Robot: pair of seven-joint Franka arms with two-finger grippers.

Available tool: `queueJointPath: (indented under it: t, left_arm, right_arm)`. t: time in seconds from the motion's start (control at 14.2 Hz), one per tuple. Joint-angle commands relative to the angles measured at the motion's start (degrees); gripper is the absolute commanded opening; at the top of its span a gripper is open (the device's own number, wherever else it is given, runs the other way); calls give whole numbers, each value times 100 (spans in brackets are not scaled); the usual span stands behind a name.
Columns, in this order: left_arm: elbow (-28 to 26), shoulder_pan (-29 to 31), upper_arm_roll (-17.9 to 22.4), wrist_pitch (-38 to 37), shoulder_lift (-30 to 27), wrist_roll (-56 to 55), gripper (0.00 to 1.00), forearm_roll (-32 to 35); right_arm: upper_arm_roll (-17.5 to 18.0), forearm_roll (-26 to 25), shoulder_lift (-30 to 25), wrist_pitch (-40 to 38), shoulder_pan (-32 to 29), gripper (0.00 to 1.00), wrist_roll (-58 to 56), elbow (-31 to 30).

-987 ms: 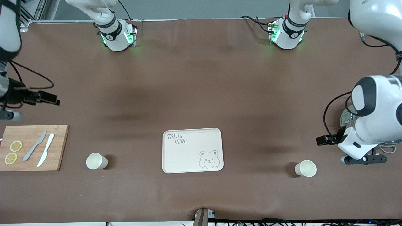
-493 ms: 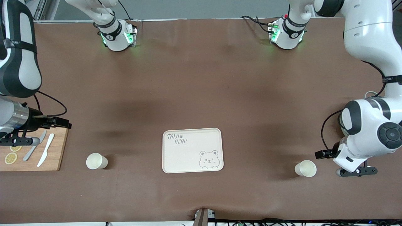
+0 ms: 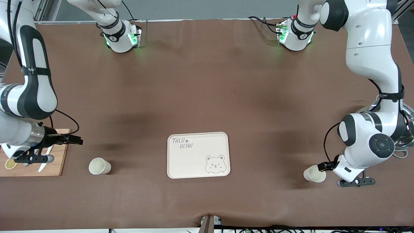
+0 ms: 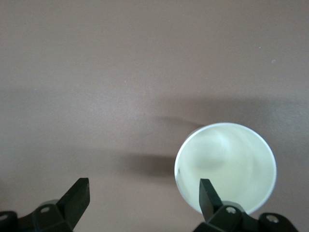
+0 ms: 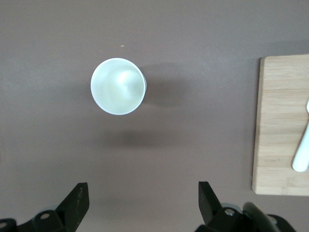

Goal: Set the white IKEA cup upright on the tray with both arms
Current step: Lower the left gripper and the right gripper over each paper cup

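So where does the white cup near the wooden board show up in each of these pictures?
Front view: the cup stands on the table between the cutting board and the tray.
Left wrist view: not in it; that is another cup.
Right wrist view: the cup, seen from above.
Shared landmark: the cutting board.

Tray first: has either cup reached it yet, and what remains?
Nothing is placed: the tray holds no cup. Both cups stand upright on the table. The left hand, open, hangs just above the cup at its end; the right hand, open, is over the table short of the other cup. Grasping and placing remain.
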Motion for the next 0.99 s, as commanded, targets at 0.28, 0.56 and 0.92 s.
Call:
queueJointPath:
  t: [0.28,0.56,0.92]
  left_arm:
    - [64,-82,2,542,320,-28,100,-293]
    - [64,-83,-7,587,329,-29,55,-573]
    - [73,-83,2,595,320,-29,12,-697]
  right_arm:
    - [73,119,658,443,-15,100,-86,454]
    - [73,110,807,618,29,100,-86,585]
    - [73,110,1141,1057,99,100,-86,656]
